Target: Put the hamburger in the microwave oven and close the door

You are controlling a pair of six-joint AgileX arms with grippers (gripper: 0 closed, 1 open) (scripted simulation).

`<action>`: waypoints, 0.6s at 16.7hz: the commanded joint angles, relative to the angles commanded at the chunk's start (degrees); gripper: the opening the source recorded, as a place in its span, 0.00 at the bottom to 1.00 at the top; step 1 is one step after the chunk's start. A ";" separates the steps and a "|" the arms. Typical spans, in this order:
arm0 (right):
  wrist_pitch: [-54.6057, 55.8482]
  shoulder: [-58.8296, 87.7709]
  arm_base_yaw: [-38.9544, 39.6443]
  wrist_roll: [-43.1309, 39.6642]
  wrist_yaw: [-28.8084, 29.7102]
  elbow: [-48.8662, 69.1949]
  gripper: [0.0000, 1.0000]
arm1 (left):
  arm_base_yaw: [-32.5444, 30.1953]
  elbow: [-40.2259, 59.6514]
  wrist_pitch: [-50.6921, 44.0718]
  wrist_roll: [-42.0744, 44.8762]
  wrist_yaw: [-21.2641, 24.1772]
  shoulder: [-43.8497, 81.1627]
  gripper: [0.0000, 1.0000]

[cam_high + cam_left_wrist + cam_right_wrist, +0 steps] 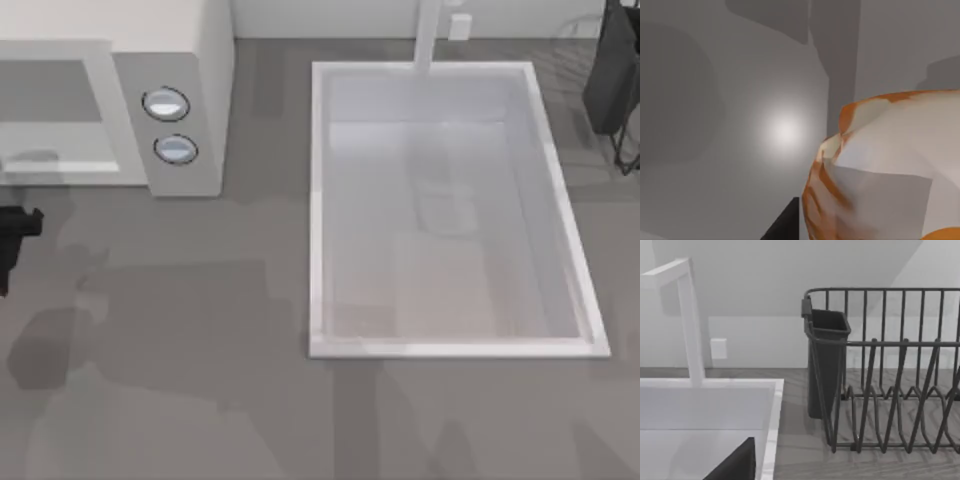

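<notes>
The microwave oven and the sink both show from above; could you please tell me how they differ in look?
The microwave oven is a raised off-white box at the table's left, with two round silver-blue knobs stacked on its front panel. The sink is a larger white rectangular basin sunk into the counter at the middle-right, open-topped, with a white faucet at its far rim. Both are pale and boxy.

A flat grey table (200,330) carries a boxy off-white microwave oven (190,60) at its back left, a large white rectangular sink (320,200) set centrally, and a dark wire dish rack (890,390) at back right.
</notes>
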 joint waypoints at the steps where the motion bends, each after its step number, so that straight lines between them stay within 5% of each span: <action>1: 0.00 0.00 0.00 0.00 0.00 0.00 1.00 | -0.06 1.23 -1.77 -0.03 -0.01 -0.88 0.00; 10: 0.00 0.00 0.00 0.00 0.00 0.00 1.00 | 0.15 2.07 -2.05 0.06 -0.13 -1.83 0.00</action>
